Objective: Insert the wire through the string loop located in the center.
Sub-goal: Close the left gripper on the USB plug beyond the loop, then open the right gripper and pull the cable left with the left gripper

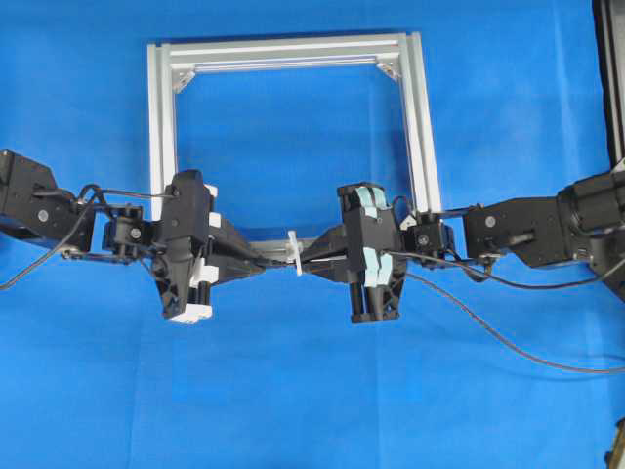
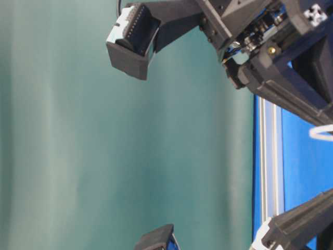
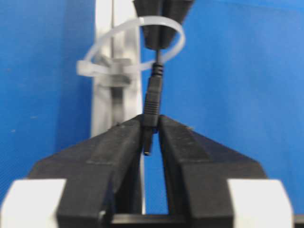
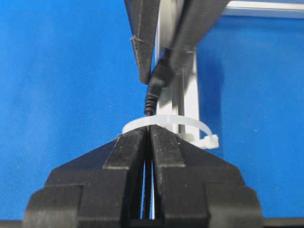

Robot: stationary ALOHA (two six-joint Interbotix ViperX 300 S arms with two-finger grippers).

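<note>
**Wire held on both sides of the loop**

A blue cloth [image 1: 293, 391] covers the work surface, and a silver frame [image 1: 161, 117] lies flat on it; in the table-level view a plain teal backdrop [image 2: 104, 146] fills the space behind. Against the frame's near bar stands the string loop [image 1: 295, 252], with both grippers meeting at it. Overhead, the wire [image 1: 508, 337] runs between the two grippers at the loop, but its tip is lost between the black fingers. The left wrist view shows it: the left gripper [image 3: 151, 130] is nearly closed, pinching the plug. The right gripper [image 4: 148, 135] is closed on the wire just at the loop. The wire seems to pass through the ring, though blur leaves that uncertain.
</note>
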